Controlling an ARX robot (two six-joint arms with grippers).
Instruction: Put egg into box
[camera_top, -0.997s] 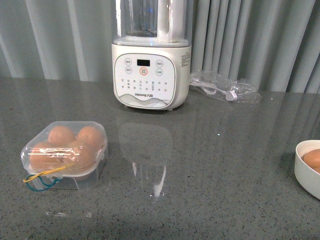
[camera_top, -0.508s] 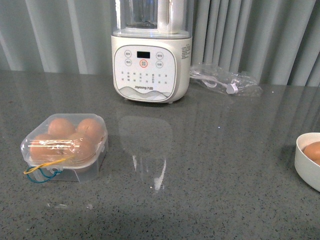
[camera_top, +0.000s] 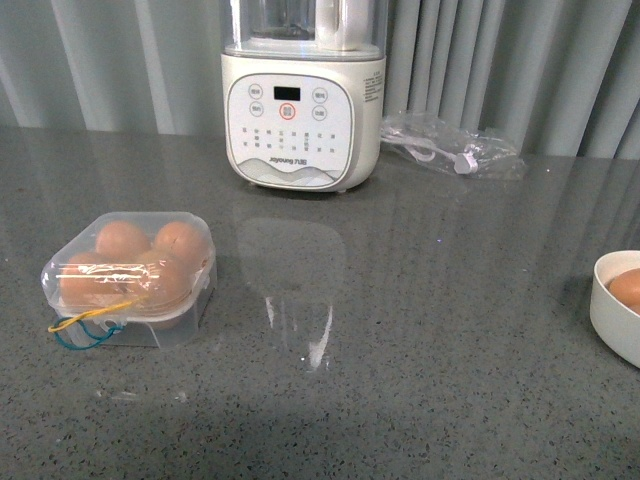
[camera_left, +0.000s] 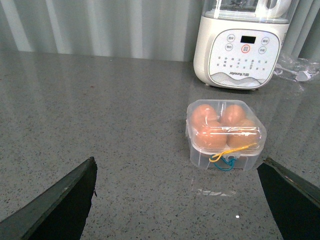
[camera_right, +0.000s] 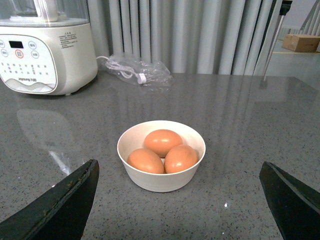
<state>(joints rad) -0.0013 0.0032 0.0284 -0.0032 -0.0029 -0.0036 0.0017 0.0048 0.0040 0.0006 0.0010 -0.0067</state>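
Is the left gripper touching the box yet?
Apart. The left wrist view shows bare counter between the open left gripper and the box, whose lid is shut over its eggs.

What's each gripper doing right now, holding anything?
Left gripper: open, empty, well apart from the closed box.
Right gripper: open, empty, facing the white bowl of three eggs.

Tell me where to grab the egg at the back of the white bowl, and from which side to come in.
Grip that egg across its narrow middle, coming straight down from above. It lies on its side, resting higher than the two front eggs, so its top is bare. The bowl wall blocks a sideways approach. The right gripper looks open and is probably nearest.
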